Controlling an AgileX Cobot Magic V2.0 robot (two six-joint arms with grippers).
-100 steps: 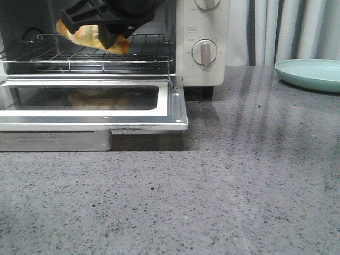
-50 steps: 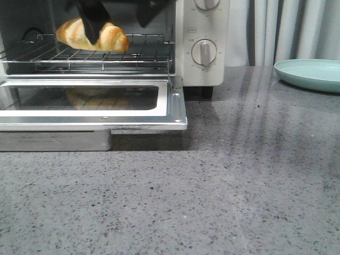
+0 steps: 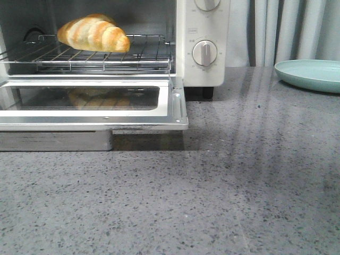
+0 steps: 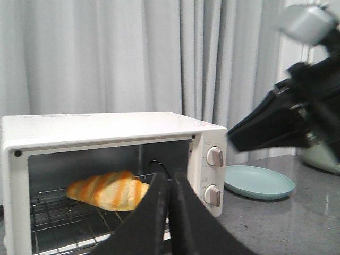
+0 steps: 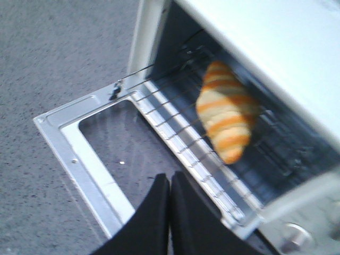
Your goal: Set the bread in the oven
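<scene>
The bread (image 3: 93, 34), golden with pale stripes, lies alone on the wire rack (image 3: 106, 57) inside the cream-white oven (image 3: 202, 26). The oven's glass door (image 3: 90, 103) is dropped open. The bread also shows in the left wrist view (image 4: 109, 190) and the right wrist view (image 5: 227, 111). No gripper shows in the front view. My left gripper (image 4: 170, 178) is shut and empty, facing the oven (image 4: 106, 130) from a distance. My right gripper (image 5: 170, 178) is shut and empty, held above the open door (image 5: 101, 154).
A pale green plate (image 3: 311, 74) sits on the grey counter to the right of the oven, also in the left wrist view (image 4: 258, 181). A metal tray (image 3: 56, 141) lies under the open door. My right arm (image 4: 297, 117) hangs high beside the oven. Curtains hang behind.
The gripper that held the bread over the rack let it go and rose out of the front view. The bread now rests on the rack.
</scene>
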